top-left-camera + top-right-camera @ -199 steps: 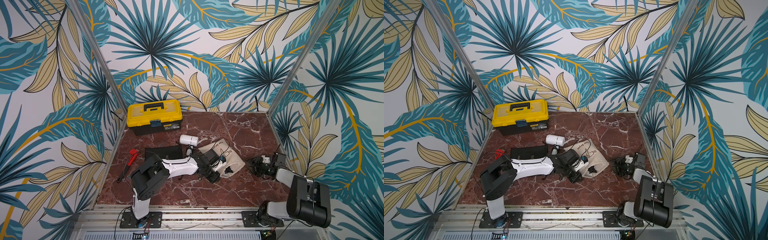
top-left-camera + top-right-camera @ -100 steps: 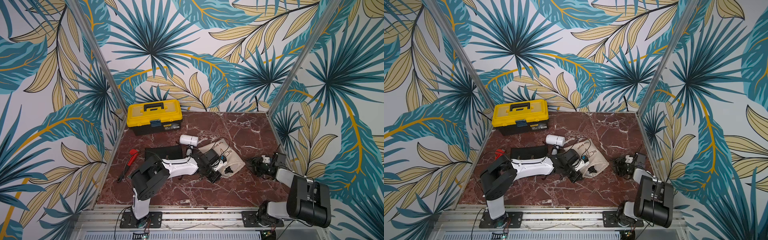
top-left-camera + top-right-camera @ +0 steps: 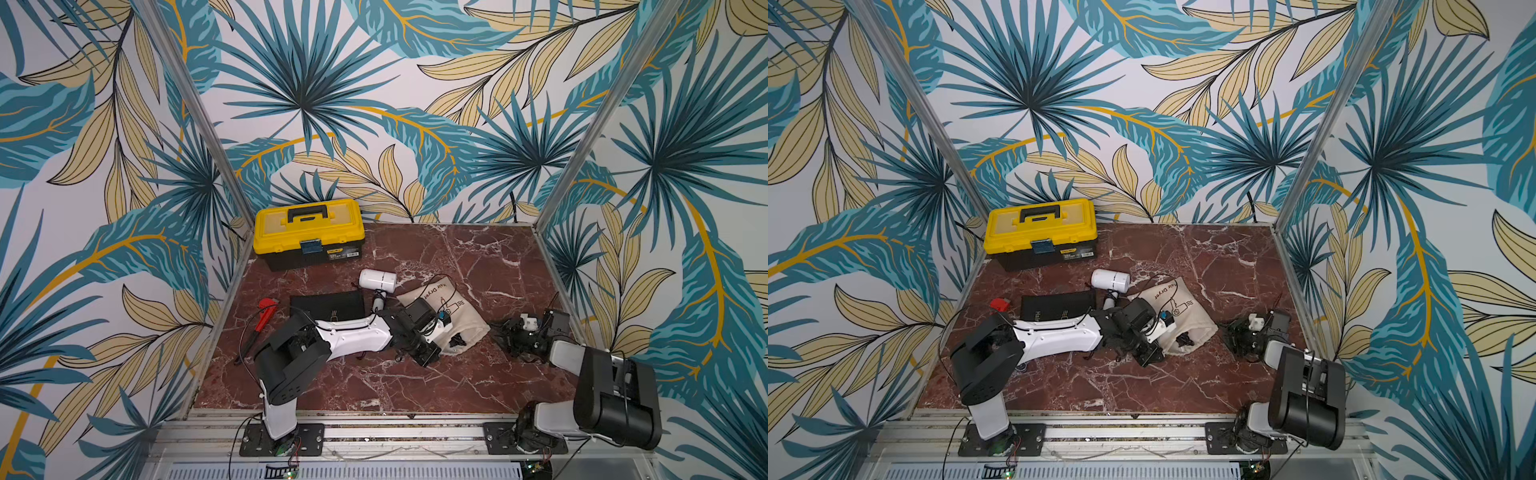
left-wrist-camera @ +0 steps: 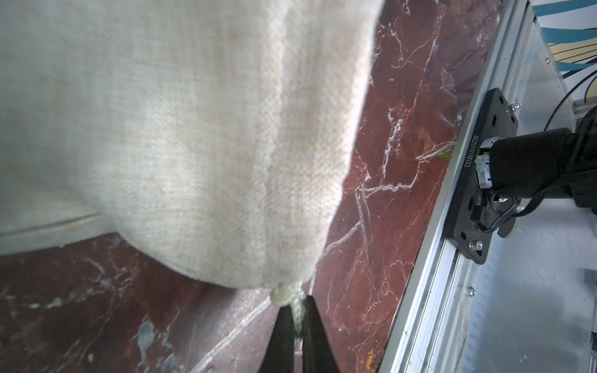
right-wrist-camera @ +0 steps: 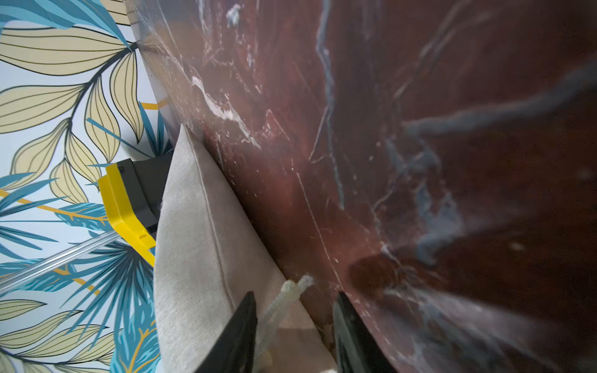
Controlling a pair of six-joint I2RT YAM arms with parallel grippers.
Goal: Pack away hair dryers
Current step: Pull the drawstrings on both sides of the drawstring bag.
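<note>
left arm [image 3: 353,334] stretches low and nearly level from its base – the left gripper [image 4: 297,311] pinches a pale cord [image 4: 286,295] between closed jaws. right arm [image 3: 567,355] sits folded, forearm low – the right gripper [image 5: 294,295] has its jaws standing apart.

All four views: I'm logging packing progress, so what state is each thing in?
Toolbox: lid closed.
Black pouch: lying flat.
Beige pouch: lying down, puffed out.
White hair dryer: lying loose, not bagged.
Left gripper: shut on the beige one's drawstring.
Right gripper: open around a cord end.
</note>
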